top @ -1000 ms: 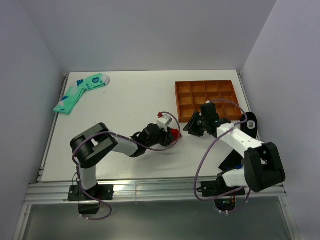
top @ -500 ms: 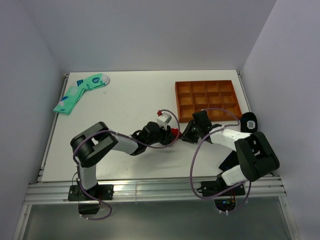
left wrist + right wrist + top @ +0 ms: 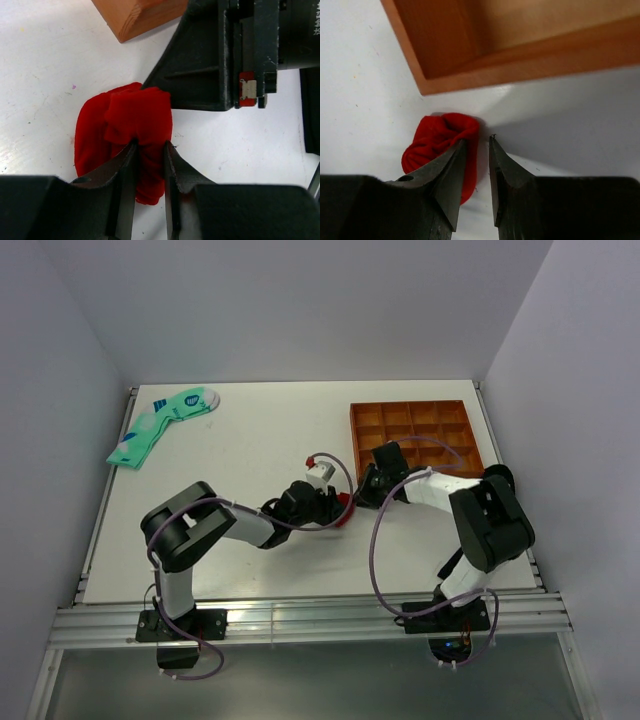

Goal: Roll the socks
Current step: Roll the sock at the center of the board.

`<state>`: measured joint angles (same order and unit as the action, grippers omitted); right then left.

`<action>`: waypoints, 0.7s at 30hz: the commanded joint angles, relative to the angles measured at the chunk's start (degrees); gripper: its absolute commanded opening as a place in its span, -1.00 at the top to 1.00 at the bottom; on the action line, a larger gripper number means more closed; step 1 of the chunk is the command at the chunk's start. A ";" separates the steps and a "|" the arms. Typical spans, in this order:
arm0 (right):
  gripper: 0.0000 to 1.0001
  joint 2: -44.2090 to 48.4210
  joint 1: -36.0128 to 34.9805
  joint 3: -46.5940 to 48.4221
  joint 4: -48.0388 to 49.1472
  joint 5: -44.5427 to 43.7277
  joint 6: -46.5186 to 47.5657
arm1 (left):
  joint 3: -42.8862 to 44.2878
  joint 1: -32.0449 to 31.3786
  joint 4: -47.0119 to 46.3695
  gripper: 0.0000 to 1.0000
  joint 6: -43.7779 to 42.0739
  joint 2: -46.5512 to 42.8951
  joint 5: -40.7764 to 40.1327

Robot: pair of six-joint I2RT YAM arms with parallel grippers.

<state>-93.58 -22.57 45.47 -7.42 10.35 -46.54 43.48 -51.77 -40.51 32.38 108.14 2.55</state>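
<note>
Red socks (image 3: 122,120), bunched into a wad, lie on the table (image 3: 250,450) between the two claws, just off the near-left corner of the tray (image 3: 520,67). The left gripper (image 3: 150,145) pinches the wad in narrow jaws. The right gripper (image 3: 477,139), also narrow, has the wad's edge between its fingers, though I cannot tell whether it holds.

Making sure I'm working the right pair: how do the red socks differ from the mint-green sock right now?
The red socks are bunched into a compact wad; the mint-green sock lies flat, stretched out. The red socks sit beside the near-left corner of the tray, pinched in the jaws of the left gripper; the mint-green sock lies untouched at the far-left corner of the table. Both rest on the table, outside the tray.
</note>
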 commanded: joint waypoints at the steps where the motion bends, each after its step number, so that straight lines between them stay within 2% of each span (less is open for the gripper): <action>1: 0.31 -3.97 -2.22 4.18 0.48 -1.03 2.42 | -4.20 -1.41 19.86 0.99 3.56 7.00 5.71; 8: 0.31 -8.90 -5.47 12.52 -2.68 -0.24 5.93 | -3.84 -0.79 17.49 0.99 8.66 8.67 9.22; 15: 0.26 -8.99 -5.47 14.20 -3.83 -0.86 7.35 | -7.36 4.82 11.08 0.99 13.75 8.85 17.75; 21: 0.25 -7.59 -4.59 14.91 -4.09 -2.44 6.82 | -7.10 6.33 14.23 0.99 14.20 8.32 17.41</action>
<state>-102.39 -27.38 57.63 -11.05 9.08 -40.07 40.45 -45.21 -48.71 47.72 111.59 18.81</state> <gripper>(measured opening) 0.374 0.275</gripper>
